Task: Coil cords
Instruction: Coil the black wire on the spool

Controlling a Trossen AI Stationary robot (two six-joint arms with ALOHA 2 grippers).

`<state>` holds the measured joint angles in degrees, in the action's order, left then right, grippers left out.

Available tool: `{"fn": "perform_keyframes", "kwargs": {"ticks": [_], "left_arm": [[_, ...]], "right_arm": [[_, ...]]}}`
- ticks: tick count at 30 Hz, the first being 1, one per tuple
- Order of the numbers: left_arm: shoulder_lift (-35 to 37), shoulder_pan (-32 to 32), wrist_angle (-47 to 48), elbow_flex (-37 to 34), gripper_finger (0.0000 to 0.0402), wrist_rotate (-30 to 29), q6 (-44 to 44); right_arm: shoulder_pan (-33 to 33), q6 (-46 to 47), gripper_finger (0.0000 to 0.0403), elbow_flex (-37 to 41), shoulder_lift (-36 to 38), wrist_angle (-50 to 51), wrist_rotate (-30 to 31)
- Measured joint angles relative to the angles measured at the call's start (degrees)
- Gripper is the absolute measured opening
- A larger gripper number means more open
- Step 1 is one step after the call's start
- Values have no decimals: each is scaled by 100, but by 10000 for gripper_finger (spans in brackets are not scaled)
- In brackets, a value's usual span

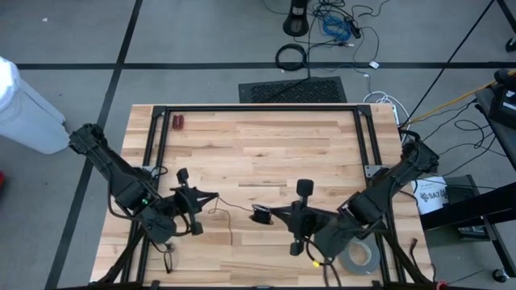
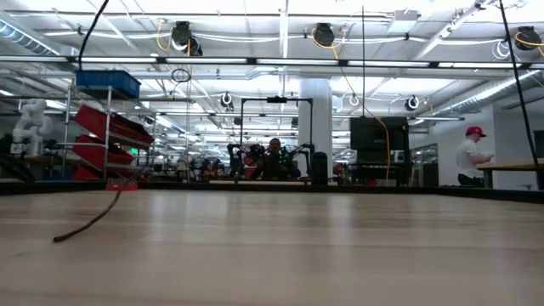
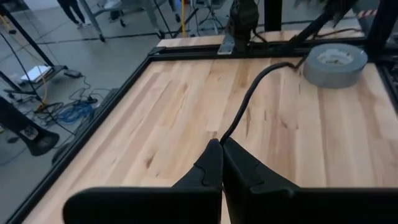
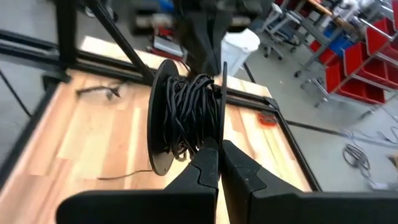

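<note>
Winding cord (image 4: 186, 118) with both grippers clamped: right gripper (image 4: 219, 149) on bundle, left gripper (image 3: 222, 146) on strand; keep tension.

pale wooden table (image 1: 266, 145), smooth and matt; thin black cord (image 4: 189, 115), slightly glossy; grey tape roll (image 3: 336, 62), dull.

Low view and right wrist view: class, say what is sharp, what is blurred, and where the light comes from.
Low view: ceiling strip lights glare bright; the near table is soft, and the cord is a dark blurred streak. Right wrist view: the coiled cord on its spool is fairly sharp, while the red bins behind are blurred. The right gripper is shut on it.
</note>
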<state>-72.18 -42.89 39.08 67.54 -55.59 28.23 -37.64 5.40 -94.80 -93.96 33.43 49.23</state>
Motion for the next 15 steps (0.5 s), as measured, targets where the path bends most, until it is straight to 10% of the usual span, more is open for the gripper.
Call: {"fn": "perform_keyframes", "kwargs": {"ticks": [15], "left_arm": [[-4, -4, -477, 85, 2, 19, -4]], "right_arm": [[504, -307, 0, 2, -369, 392, -185]]}}
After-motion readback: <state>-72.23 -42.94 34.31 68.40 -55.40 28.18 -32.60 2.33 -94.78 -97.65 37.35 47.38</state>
